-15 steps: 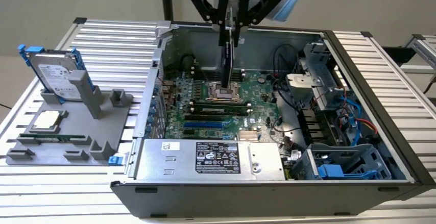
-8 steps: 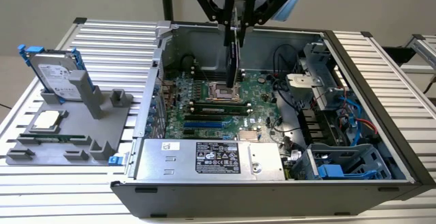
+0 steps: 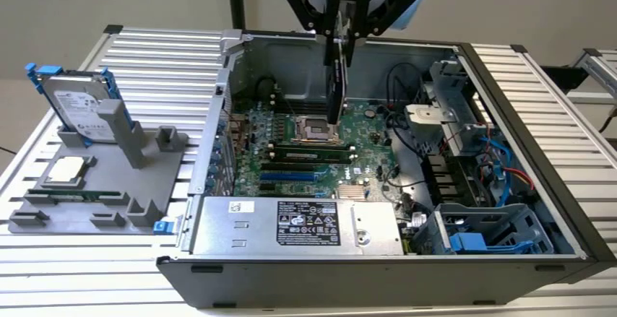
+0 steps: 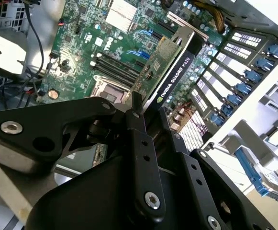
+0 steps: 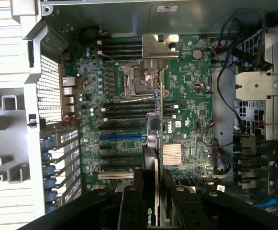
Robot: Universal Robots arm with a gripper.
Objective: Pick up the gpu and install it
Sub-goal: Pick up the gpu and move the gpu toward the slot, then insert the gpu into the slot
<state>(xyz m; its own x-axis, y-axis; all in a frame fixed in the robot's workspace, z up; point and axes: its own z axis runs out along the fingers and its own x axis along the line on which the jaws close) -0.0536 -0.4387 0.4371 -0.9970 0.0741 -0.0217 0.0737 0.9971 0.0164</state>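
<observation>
One gpu (image 3: pixel 334 89) held on edge above the motherboard (image 3: pixel 371 126).
Gripper (image 3: pixel 342 48), pointing straight down, is clamped on its upper edge; white lettering (image 4: pixel 173 79) marks the black shroud (image 4: pixel 194 45).

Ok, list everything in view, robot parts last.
Ribbed metal table: one, pale grey, underneath.
Open metal computer case: one, black, on the table.
Circuit-board motherboard: one, green, inside the case.
Boxy power supply: one, silver, inside the case.
Moulded plastic holder: one, grey, at the case's exterior-view left.
Metal hard drive: one, silver with blue rails, upright in the holder.
Square processor chip: one, silver, on the holder.
Narrow memory stick: one, green, on the holder.
Flat rectangular gpu: one, black and green, hanging edge-down over the motherboard.
Gripper: one, black, fingers shut on the gpu.
</observation>
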